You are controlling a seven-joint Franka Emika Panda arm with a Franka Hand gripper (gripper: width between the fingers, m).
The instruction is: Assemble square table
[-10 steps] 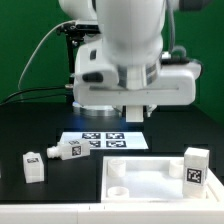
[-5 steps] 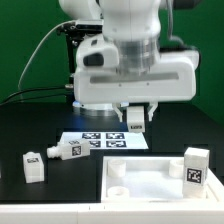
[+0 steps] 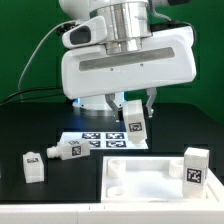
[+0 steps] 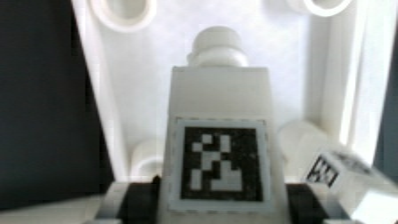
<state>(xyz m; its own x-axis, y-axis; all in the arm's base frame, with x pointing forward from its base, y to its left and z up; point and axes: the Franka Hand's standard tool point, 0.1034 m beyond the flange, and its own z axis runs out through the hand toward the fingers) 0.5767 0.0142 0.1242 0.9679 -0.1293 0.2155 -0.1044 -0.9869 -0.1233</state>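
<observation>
Gripper [image 3: 136,108] clamps a leg [image 3: 133,124] aloft over the slab's [image 3: 150,182] far edge, with the marker board [image 3: 92,141] just behind; a second leg [image 3: 196,167] stands at the slab's edge on the exterior view's right; a third leg [image 3: 33,165] and fourth leg [image 3: 62,150] sit well off its other side

The arm's white housing [image 3: 125,65] is running off the exterior view at twelve o'clock and is sitting above the hand [image 3: 135,108]. The gripped leg [image 3: 133,125] is hiding the marker board [image 3: 90,141] at its two o'clock corner. In the wrist view the leg's tag [image 4: 217,160] is showing as a clear black-and-white pattern, and the frame is cropping the slab [image 4: 125,90] at its two corner sockets [image 4: 121,10].
</observation>
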